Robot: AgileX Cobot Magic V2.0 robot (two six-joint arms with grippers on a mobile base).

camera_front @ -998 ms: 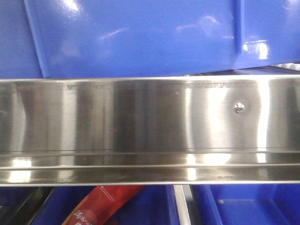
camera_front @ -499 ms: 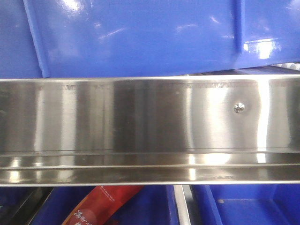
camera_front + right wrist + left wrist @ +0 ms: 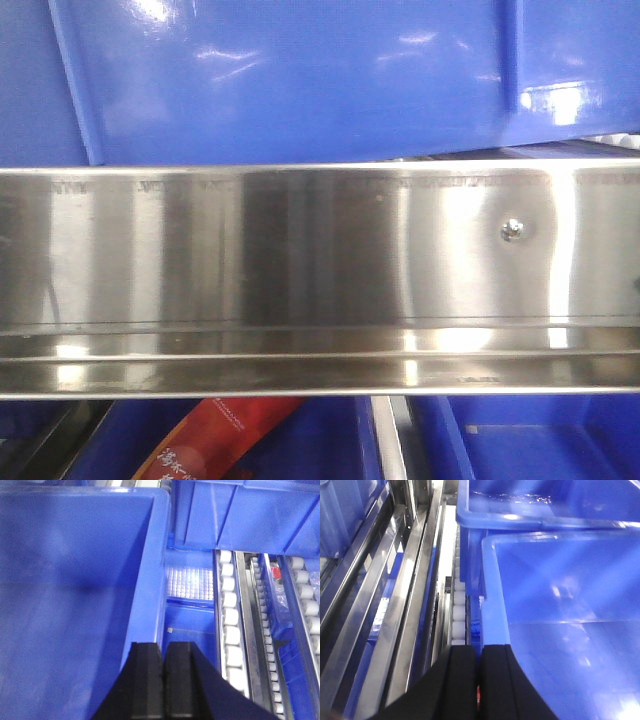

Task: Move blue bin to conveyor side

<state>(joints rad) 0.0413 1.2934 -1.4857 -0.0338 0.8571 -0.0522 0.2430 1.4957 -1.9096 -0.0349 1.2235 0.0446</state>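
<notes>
stainless rail [image 3: 300, 250] under empty blue bin [image 3: 75, 605], rims in pinch of left hand [image 3: 478, 649] and right hand [image 3: 164, 646]

Left end effector [image 3: 479, 652], right end effector [image 3: 163, 650] — both pinched closed.

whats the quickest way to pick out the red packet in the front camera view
Find the wide stainless-steel rail running across the front view. Just under its lower edge, left of centre, a lower blue bin holds the red packet, lying slanted with white characters on it. It is the only red thing in that view, amid blue plastic.
</notes>
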